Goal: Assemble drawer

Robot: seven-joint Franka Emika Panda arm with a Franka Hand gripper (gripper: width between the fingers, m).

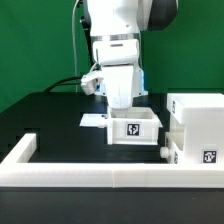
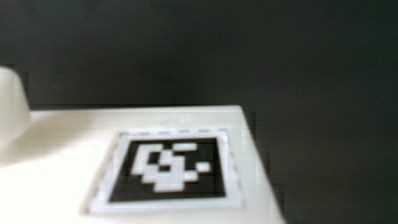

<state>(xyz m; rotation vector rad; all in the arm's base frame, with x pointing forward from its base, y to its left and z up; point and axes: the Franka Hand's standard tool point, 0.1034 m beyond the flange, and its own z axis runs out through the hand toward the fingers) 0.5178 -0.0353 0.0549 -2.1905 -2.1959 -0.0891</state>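
Note:
In the exterior view a small open-topped white tray (image 1: 134, 128) with a square tag on its front is held up over mid-table by my gripper. The tall white box housing (image 1: 197, 118) stands at the exterior view's right, with a second tagged white part (image 1: 205, 153) low in front of it. My gripper (image 1: 120, 103) holds the tray's back rim; its fingertips are hidden, so I cannot tell how far open or shut they are. The wrist view shows a blurred flat white surface (image 2: 71, 150) carrying a black-and-white tag (image 2: 169, 165) against the black table; a rounded white thing at its left edge may be part of my gripper.
The long low white border wall (image 1: 100, 172) runs along the front and turns up the exterior view's left side (image 1: 20, 150). The marker board (image 1: 92, 120) lies flat to the left of the tray. A rounded white edge (image 2: 9, 105) shows in the wrist view.

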